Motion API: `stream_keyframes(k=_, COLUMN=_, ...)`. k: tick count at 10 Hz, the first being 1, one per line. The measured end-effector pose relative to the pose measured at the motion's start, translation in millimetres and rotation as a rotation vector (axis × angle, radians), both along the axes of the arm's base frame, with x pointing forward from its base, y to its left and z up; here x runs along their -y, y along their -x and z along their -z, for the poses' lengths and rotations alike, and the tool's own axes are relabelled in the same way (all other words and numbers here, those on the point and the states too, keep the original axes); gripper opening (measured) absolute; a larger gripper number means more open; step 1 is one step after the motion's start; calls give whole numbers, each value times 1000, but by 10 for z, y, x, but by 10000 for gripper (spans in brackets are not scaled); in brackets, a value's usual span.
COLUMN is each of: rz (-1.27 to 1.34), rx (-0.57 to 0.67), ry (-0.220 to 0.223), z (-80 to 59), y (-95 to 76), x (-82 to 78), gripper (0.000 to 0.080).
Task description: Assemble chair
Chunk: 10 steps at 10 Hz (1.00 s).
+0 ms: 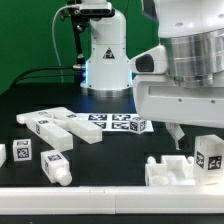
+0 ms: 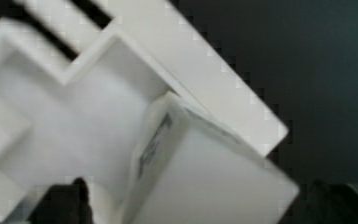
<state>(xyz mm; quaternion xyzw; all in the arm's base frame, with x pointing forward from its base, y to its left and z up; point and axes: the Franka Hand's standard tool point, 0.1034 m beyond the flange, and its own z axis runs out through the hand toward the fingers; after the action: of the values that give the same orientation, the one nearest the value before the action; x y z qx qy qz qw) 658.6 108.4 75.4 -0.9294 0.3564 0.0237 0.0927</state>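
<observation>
- The claw [image 1: 179, 136] hangs low over the notched chair piece [image 1: 168, 172] at the exterior view's right, probably lining up a grasp; whether its fingers are apart or together I cannot tell
- blurred white plastic [image 2: 123, 110] fills the wrist view, so the camera sits very close to a part
- the loose chair legs [image 1: 48, 127] lie on the dark tabletop [image 1: 110, 165] at the left, near the marker board [image 1: 115, 123], apparently awaiting their turn

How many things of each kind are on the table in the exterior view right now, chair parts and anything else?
Long white bars: 2
Short tagged white blocks: 5, one cut off by the exterior view's left edge
Notched white piece: 1
Marker board: 1
Total: 9
</observation>
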Motion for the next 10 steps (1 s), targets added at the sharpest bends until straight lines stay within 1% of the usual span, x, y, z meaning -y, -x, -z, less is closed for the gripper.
stream_keyframes(k=1, rz=-18, rx=2, ry=1, z=8, y=3, x=4, gripper=638)
stream_keyframes(k=3, rz=-190, rx=35, ry=6, z=12, y=2, x=19, gripper=646)
stream_keyframes(k=4, rz=-286, rx=44, ry=19, z=12, y=14, x=5, gripper=649)
stream_keyframes(k=5, rz=-625, rx=50, ry=74, z=-9, y=66, x=-108, gripper=649)
stream_keyframes(k=6, rz=-786, rx=56, ry=64, z=-21, y=80, x=-107, gripper=649)
stream_keyframes(k=7, rz=-772, rx=76, ry=65, z=-37, y=49, x=-79, gripper=649)
stream_keyframes(k=8, rz=-735, rx=70, ry=66, z=-24, y=55, x=-86, gripper=520)
stream_keyframes(k=9, rz=-684, rx=62, ry=63, z=-22, y=57, x=-94, gripper=520)
stream_keyframes(k=10, rz=-595, rx=47, ry=64, z=-19, y=58, x=-97, gripper=380)
